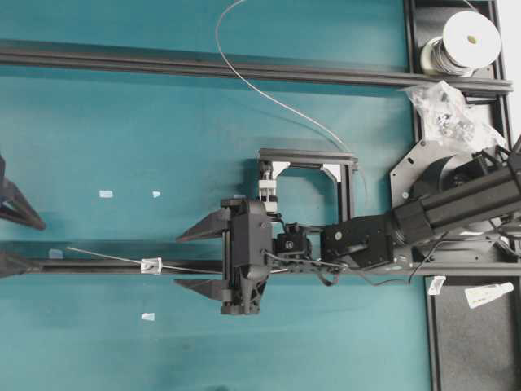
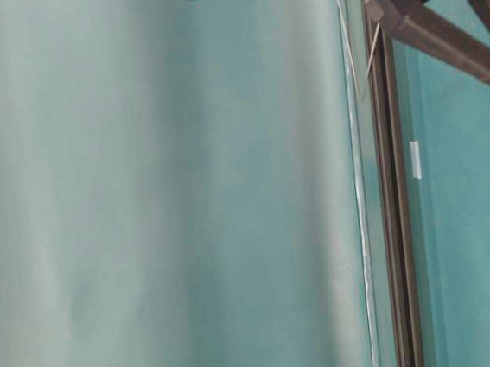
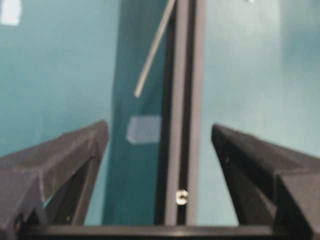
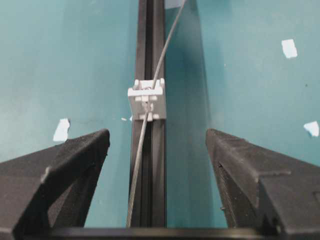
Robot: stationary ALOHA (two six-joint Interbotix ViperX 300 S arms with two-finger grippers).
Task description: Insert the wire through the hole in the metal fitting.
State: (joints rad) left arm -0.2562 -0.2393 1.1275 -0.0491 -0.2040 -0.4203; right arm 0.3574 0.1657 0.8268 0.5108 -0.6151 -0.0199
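The teal tabletop [image 1: 122,122] spreads under me, crossed by two long black aluminium rails; the nearer rail [image 1: 98,265] runs along the line of both my arms. At the far right corner stands a silvery spool of wire with a white top [image 1: 466,41], and beside it lies a crumpled clear plastic bag of small parts [image 1: 446,110].

My right gripper [image 1: 193,261] hangs over the nearer rail, its black fingers [image 1: 203,226] spread wide, one on each side of the rail and closed on nothing. From its wrist view the fingers [image 4: 60,165] frame the rail, with empty space between them.

My left gripper [image 1: 10,236] shows only as dark tips at the left edge of the overhead view. In its own wrist view the fingers [image 3: 60,155] stand well apart on either side of the rail and grip nothing.

The thin, stiff silvery-white wire [image 1: 106,257] lies along the nearer rail between my two grippers, slightly slanted to it. In the right wrist view the wire [image 4: 142,135] passes through the small squarish pale metal fitting [image 4: 146,99], which sits on top of the rail. The hole itself is too small to make out. In the left wrist view the wire's free end [image 3: 137,94] points toward my left fingers, apart from them.

A few white paper scraps [image 1: 106,194] lie scattered on the tabletop.
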